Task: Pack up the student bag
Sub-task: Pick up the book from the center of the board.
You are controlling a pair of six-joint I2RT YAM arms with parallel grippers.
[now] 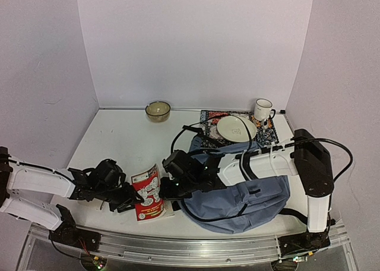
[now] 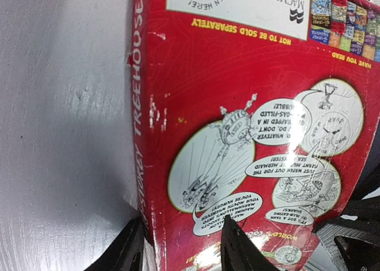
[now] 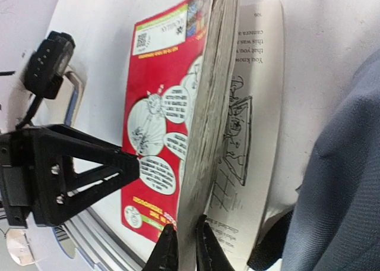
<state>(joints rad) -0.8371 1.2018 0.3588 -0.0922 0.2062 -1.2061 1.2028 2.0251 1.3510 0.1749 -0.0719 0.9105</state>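
Observation:
A red paperback book (image 1: 148, 194) stands tilted on its edge on the white table, just left of the student bag (image 1: 255, 194), a blue-grey backpack lying flat. My left gripper (image 1: 132, 198) is open at the book's spine side; its fingers (image 2: 237, 250) straddle the spine and back cover (image 2: 249, 134). My right gripper (image 3: 185, 247) is shut on the book's page block (image 3: 205, 134), while one of the book's own pages lies open beside it. The left finger (image 3: 89, 164) touches the red cover. Bag fabric (image 3: 344, 176) fills the right edge of the right wrist view.
At the back stand a tan bowl (image 1: 158, 110), a white plate (image 1: 236, 128) on a patterned mat (image 1: 268, 135), and a white mug (image 1: 262, 109). The metal rail (image 1: 178, 248) runs along the table's near edge, close under the book.

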